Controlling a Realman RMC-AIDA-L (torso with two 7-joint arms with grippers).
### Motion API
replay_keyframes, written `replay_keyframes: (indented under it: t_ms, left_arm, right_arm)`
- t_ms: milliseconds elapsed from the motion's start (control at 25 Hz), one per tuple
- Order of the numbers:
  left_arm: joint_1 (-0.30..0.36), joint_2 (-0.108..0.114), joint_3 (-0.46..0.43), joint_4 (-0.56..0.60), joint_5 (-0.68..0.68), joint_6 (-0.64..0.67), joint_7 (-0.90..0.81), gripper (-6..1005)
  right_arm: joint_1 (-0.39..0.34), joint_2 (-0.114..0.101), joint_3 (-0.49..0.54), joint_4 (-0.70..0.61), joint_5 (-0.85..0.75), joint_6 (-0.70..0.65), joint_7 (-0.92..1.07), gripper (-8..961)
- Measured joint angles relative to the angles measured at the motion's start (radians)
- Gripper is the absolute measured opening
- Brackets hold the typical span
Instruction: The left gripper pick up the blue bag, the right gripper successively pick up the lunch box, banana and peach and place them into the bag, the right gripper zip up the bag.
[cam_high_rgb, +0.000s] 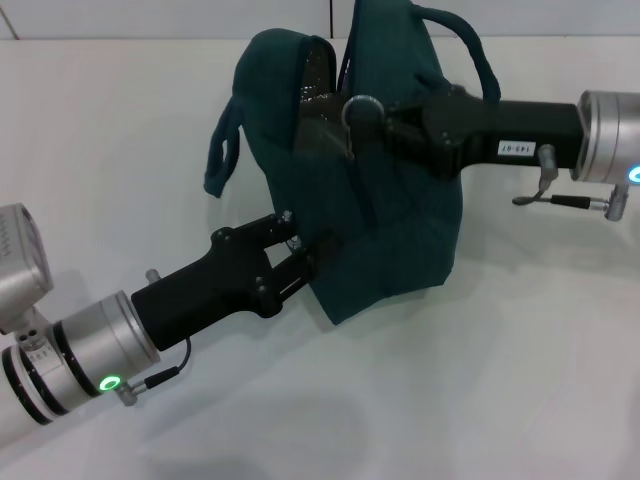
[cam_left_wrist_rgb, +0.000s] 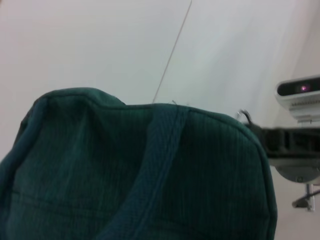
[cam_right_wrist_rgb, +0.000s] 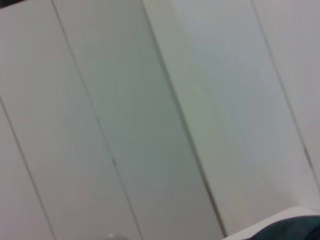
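The blue bag (cam_high_rgb: 385, 215) stands upright in the middle of the white table, its handles (cam_high_rgb: 222, 150) hanging at the sides. My left gripper (cam_high_rgb: 312, 252) is closing on the fabric of its lower left side. From the right, my right gripper (cam_high_rgb: 352, 108) reaches the top of the bag and is shut at the rim of the opening (cam_high_rgb: 318, 92), which gapes dark and shiny. The bag (cam_left_wrist_rgb: 150, 175) fills the lower half of the left wrist view, and a sliver of bag (cam_right_wrist_rgb: 295, 231) shows in the right wrist view. Lunch box, banana and peach are out of view.
White table (cam_high_rgb: 520, 380) extends on all sides of the bag. The right arm (cam_high_rgb: 540, 135) spans the upper right and also shows as the right arm (cam_left_wrist_rgb: 295, 145) in the left wrist view. A white panelled wall (cam_right_wrist_rgb: 150, 120) stands behind.
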Motion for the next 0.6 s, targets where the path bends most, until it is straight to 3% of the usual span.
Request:
replay_keyframes:
  t_ms: [560, 600]
  left_arm:
    - [-0.013, 0.002, -0.002, -0.006, 0.007, -0.027, 0.052, 312]
    - [-0.014, 0.002, -0.004, -0.006, 0.002, -0.029, 0.052, 238]
  right_arm:
    - [-0.029, -0.005, -0.003, -0.001, 0.064, 0.022, -0.016, 12]
    - [-0.029, -0.005, -0.007, 0.0, 0.061, 0.006, -0.016, 12]
